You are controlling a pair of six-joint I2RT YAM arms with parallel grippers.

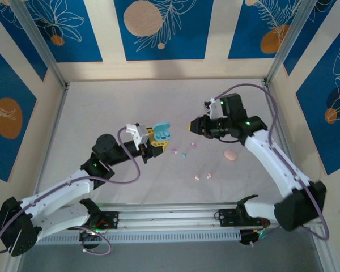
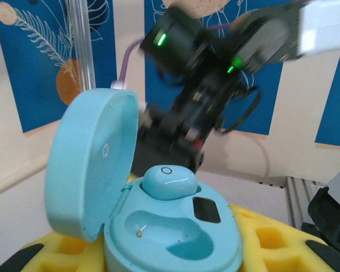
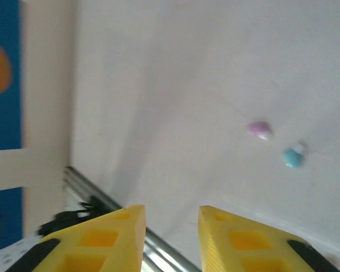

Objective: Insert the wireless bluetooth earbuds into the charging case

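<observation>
My left gripper (image 1: 156, 137) is shut on an open light blue charging case (image 1: 165, 131), held above the table. In the left wrist view the case (image 2: 175, 238) stands with its lid (image 2: 88, 164) tipped back between the yellow fingers (image 2: 266, 241). One light blue earbud (image 2: 169, 182) sits in the far slot and the near slot is empty. My right gripper (image 1: 191, 126) hovers just right of the case, open with nothing between its fingers (image 3: 116, 235). Below it on the table lie a lilac bud (image 3: 259, 130) and a blue bud (image 3: 293, 157).
Loose buds lie mid-table: lilac (image 1: 174, 151), blue (image 1: 185, 154), lilac (image 1: 194, 145) and a pink pair (image 1: 202, 176). A closed pink case (image 1: 230, 154) lies under the right arm. Aluminium rail (image 1: 170, 218) runs along the near edge; walls enclose the table.
</observation>
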